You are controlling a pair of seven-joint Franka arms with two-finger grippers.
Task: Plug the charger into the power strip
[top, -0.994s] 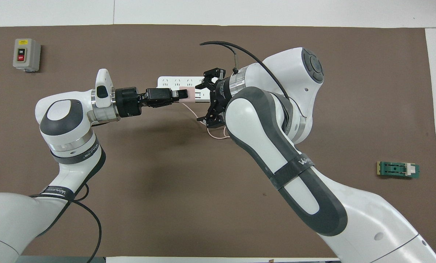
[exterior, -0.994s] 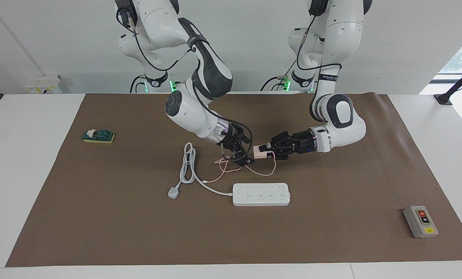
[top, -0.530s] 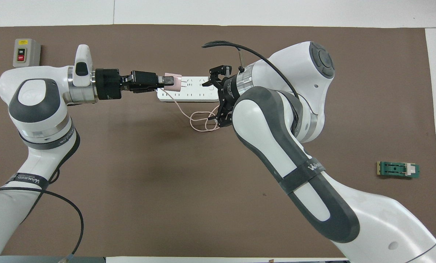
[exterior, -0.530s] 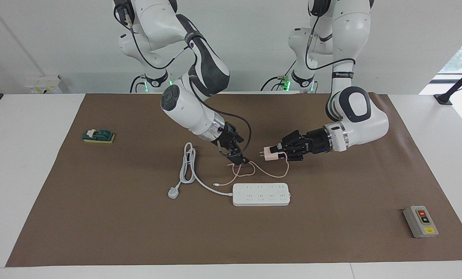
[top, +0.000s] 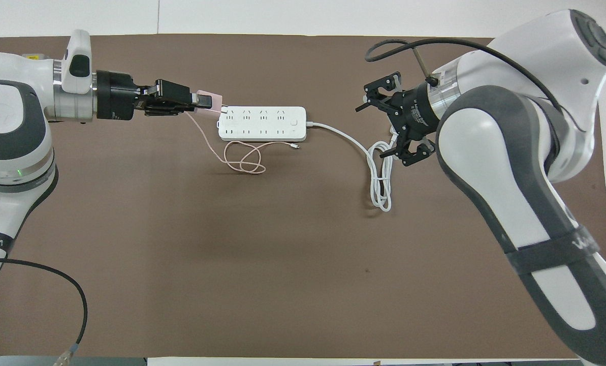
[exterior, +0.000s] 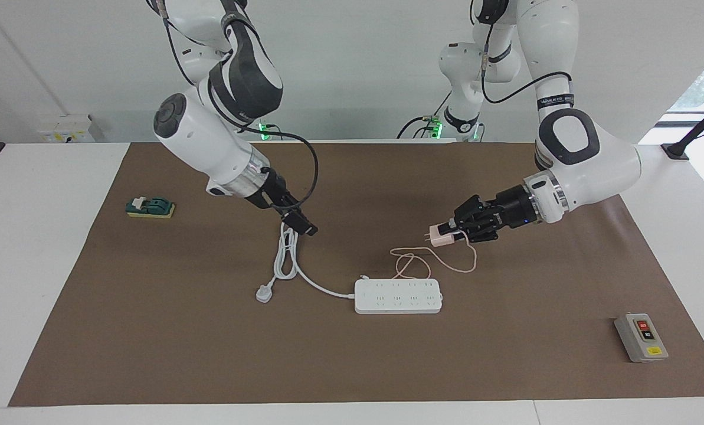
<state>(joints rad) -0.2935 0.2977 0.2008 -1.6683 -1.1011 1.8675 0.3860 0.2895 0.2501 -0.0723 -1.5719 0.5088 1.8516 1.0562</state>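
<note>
My left gripper is shut on the small pale-pink charger and holds it in the air, prongs pointing toward the right arm's end, just off the power strip's end on the left arm's side. The overhead view also shows the gripper and the charger. The charger's thin pink cable hangs down and loops on the mat beside the strip. The white power strip lies flat mid-mat, sockets up. My right gripper is open and empty over the strip's coiled white cord.
The strip's white three-pin plug lies at the cord's end. A grey box with red and black buttons sits toward the left arm's end. A green block sits toward the right arm's end. A brown mat covers the table.
My left gripper carried the charger toward the left arm's end. My right gripper left the pink cable and swung toward the right arm's end. The cable loop now lies beside the strip.
</note>
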